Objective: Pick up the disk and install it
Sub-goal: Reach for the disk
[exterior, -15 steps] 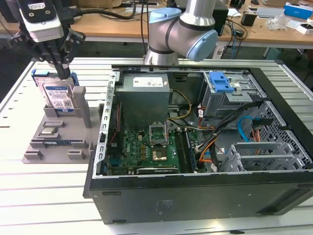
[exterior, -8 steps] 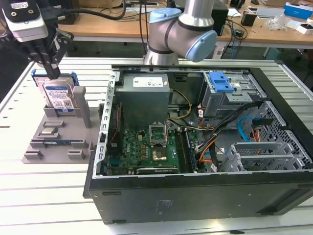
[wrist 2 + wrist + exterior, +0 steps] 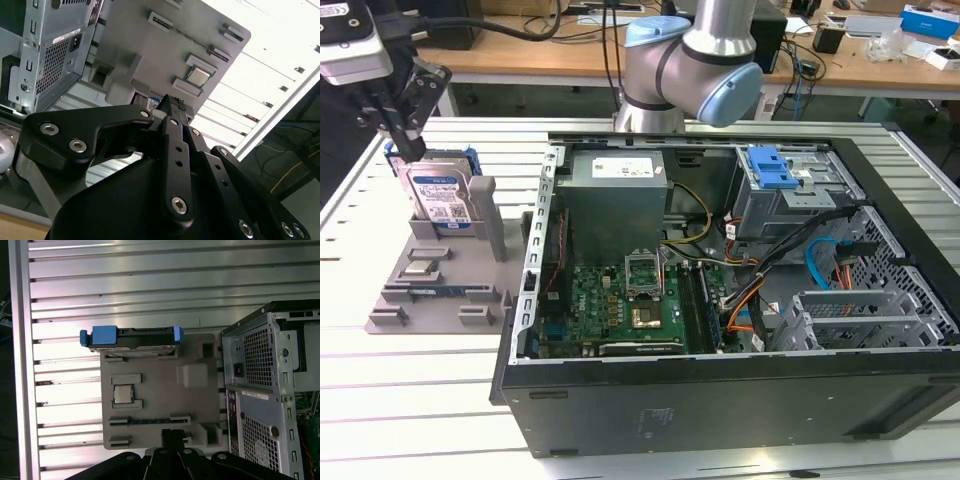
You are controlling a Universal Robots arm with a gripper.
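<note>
The claw (image 3: 413,150) is hanging clenched and empty — the disk (image 3: 438,195), just beneath it, is standing unpicked in its holder (image 3: 430,295), nothing installed.

1 disk (image 3: 438,195), 1 grey holder tray (image 3: 420,300), 1 square chip (image 3: 423,267), 1 open computer case (image 3: 720,400)

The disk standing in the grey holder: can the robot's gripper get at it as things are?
Probably yes. The gripper hangs just over the disk, which stands upright in the grey holder, its top edge bare, with nothing between them.
</note>
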